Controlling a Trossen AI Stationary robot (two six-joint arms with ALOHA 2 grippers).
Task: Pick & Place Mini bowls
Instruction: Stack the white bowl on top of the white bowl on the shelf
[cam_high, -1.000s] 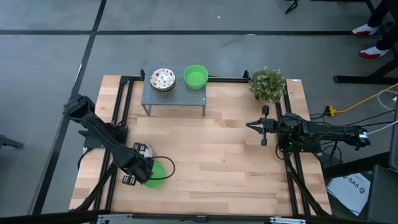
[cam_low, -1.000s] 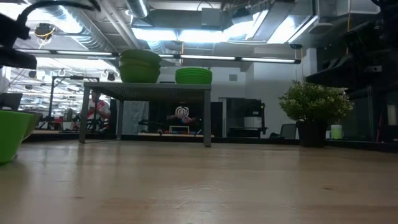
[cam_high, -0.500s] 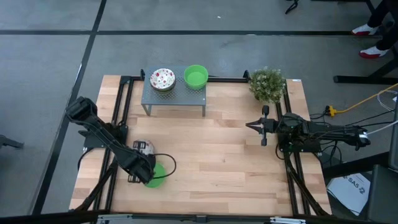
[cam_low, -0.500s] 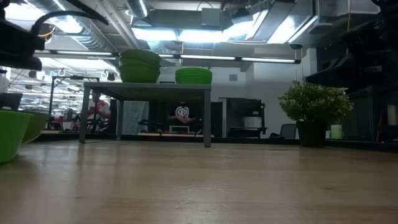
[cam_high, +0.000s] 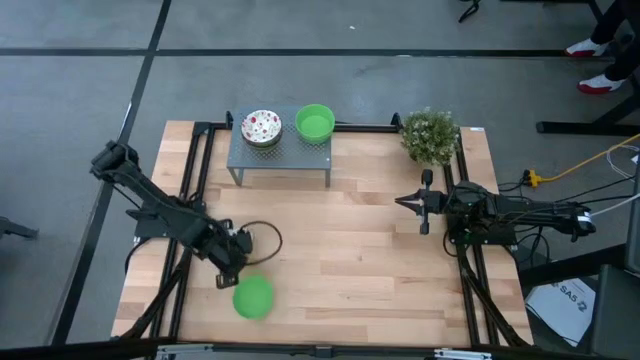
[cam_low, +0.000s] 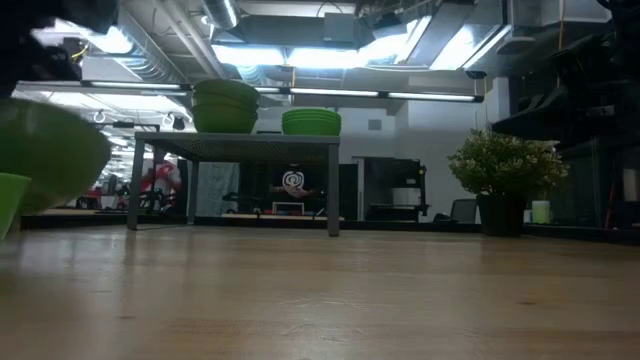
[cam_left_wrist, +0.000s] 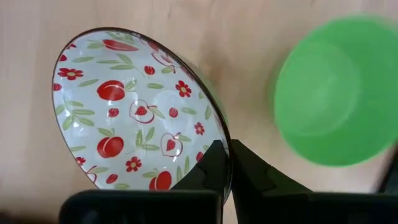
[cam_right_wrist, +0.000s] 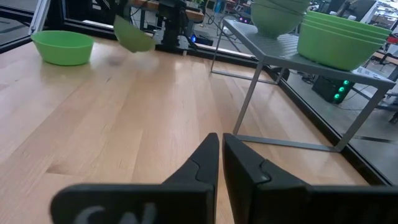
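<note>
Two stacks of small bowls sit on a grey metal stand (cam_high: 279, 152) at the upper middle of the wooden table (cam_high: 380, 260) in the high view: a patterned stack (cam_high: 261, 127) on the left and a plain green stack (cam_high: 315, 122) on the right. A bushy potted plant (cam_high: 430, 135) stands at the table's upper right corner. Grey floor surrounds the table, with yellow cable (cam_high: 585, 160) at the right edge.

At the lower left, the left gripper (cam_left_wrist: 227, 163) is clenched on the rim of a white bowl with red fruit and green leaves (cam_left_wrist: 140, 112), holding it tilted. Just beside it, a single green bowl (cam_high: 253, 297) lies on the wood, apart from the gripper.

The right gripper (cam_high: 424, 203) rests at the right middle of the table, fingers pressed together and holding nothing, pointing toward the stand.

From table height, the room behind shows ceiling light strips (cam_low: 300, 55), pipes and dark equipment; a blurred green shape (cam_low: 45, 165) fills the left edge
</note>
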